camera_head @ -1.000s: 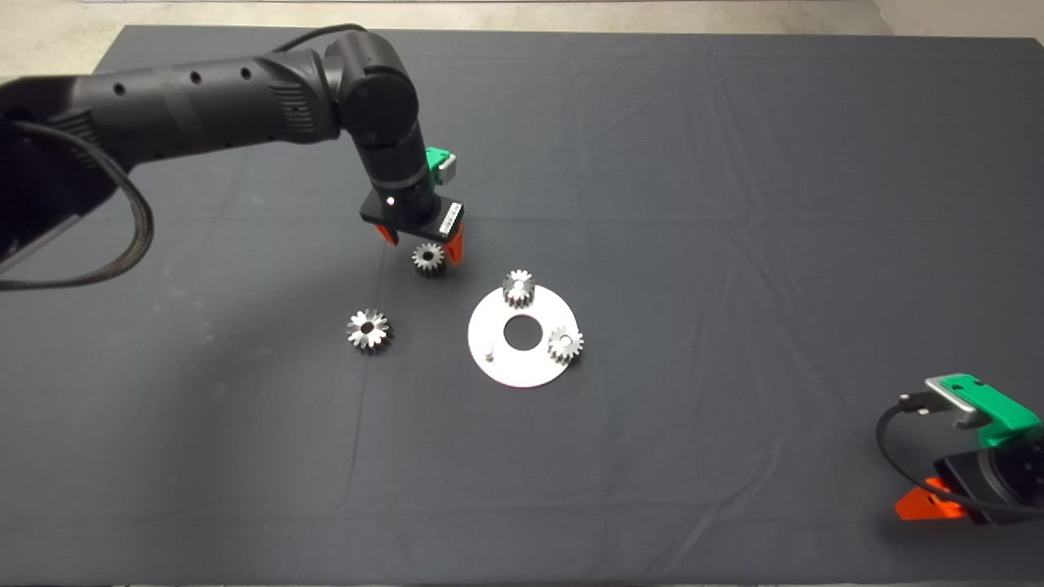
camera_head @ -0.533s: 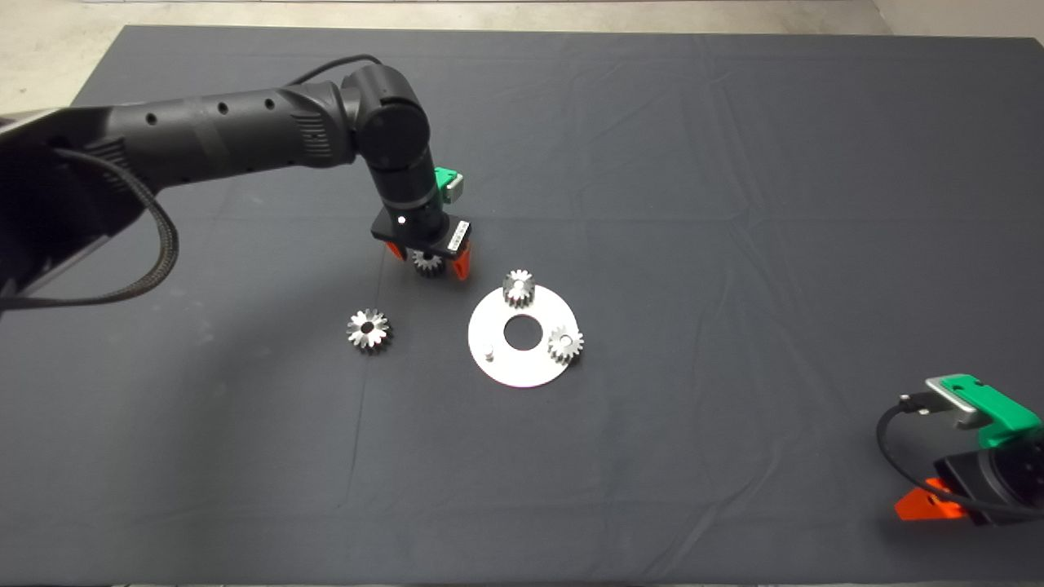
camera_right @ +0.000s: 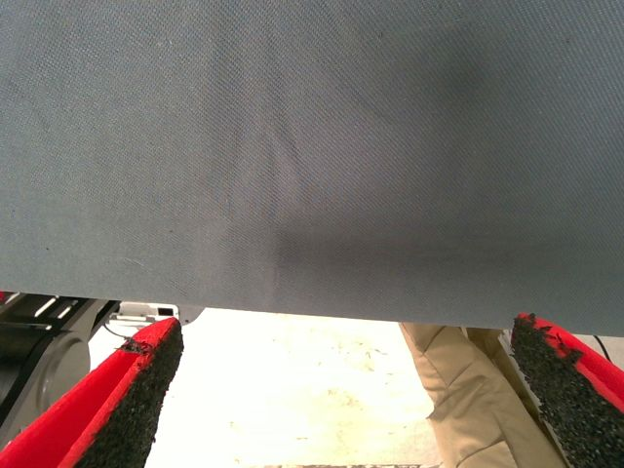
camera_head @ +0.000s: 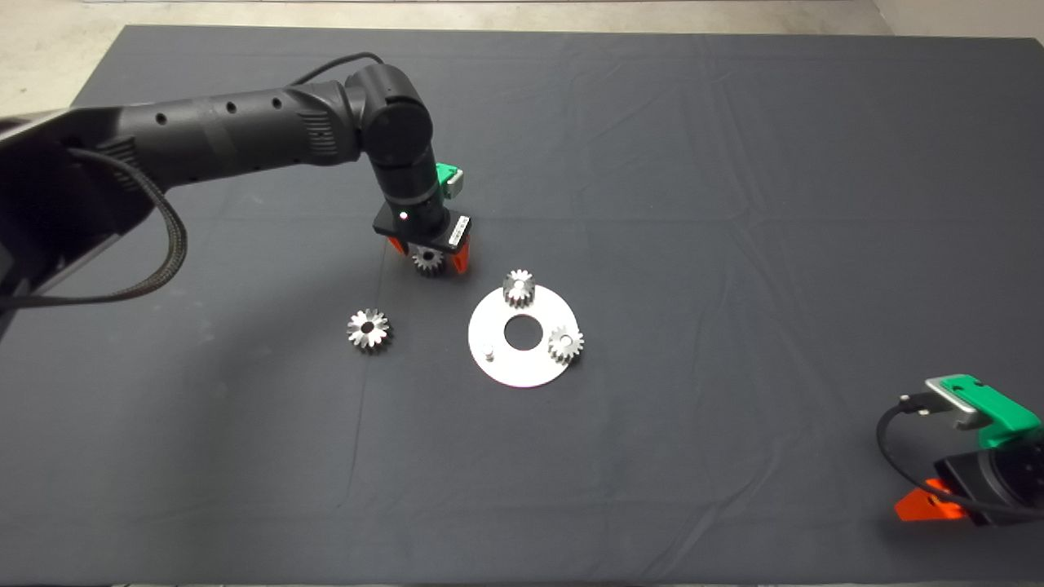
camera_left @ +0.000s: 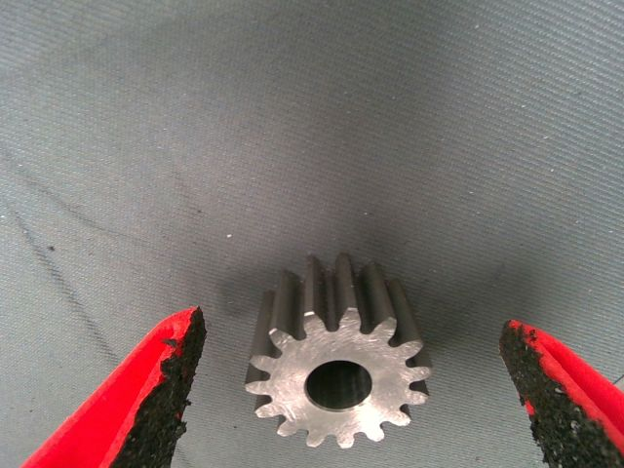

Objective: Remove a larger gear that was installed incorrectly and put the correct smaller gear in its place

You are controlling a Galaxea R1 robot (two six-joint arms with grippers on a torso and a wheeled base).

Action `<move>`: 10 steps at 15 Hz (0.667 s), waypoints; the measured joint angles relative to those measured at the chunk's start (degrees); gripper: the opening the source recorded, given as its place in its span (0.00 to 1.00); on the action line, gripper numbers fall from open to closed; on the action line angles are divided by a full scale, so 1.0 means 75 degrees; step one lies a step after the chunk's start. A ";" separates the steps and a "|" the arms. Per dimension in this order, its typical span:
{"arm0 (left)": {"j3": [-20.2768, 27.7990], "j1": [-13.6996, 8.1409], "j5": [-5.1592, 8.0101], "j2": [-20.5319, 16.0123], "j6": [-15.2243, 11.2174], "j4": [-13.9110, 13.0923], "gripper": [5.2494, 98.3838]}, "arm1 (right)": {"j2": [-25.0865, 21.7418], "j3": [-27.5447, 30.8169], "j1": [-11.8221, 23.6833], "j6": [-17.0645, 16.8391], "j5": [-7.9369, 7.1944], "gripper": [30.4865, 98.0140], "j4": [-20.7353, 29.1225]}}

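Observation:
The smaller gear (camera_head: pixel 427 261) lies on the mat left of the white disc (camera_head: pixel 522 364), and it also shows in the left wrist view (camera_left: pixel 337 375). My left gripper (camera_head: pixel 430 254) is low over it, open, with one finger on each side and a gap to both. The larger gear (camera_head: pixel 369 328), star-toothed, lies loose on the mat further left. Two like small gears (camera_head: pixel 518 287) (camera_head: pixel 565 343) sit on pegs of the disc. A bare peg (camera_head: pixel 487 352) stands at its left. My right gripper (camera_head: pixel 930 505) waits open at the lower right.
The disc has a round centre hole (camera_head: pixel 523 333). The right wrist view shows the mat's edge (camera_right: pixel 292 310), pale floor and a person's trouser leg (camera_right: pixel 478 390) beyond it.
My left gripper has come down and slightly right, so that its fingers now straddle the smaller gear. The gears, the disc and the right arm have not moved.

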 measured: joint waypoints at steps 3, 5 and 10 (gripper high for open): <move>-0.0029 0.0000 0.0005 -0.0007 0.0026 0.0008 0.66 | 0.0022 0.0000 0.0000 0.0001 -0.0003 0.86 0.0000; -0.0047 0.0000 0.0016 -0.0025 0.0176 0.0026 0.60 | 0.0055 0.0000 0.0000 0.0003 -0.0003 0.86 0.0000; -0.0128 -0.0003 0.0144 -0.0026 0.0202 0.0052 0.53 | 0.0099 -0.0003 0.0000 0.0016 0.0000 0.86 0.0000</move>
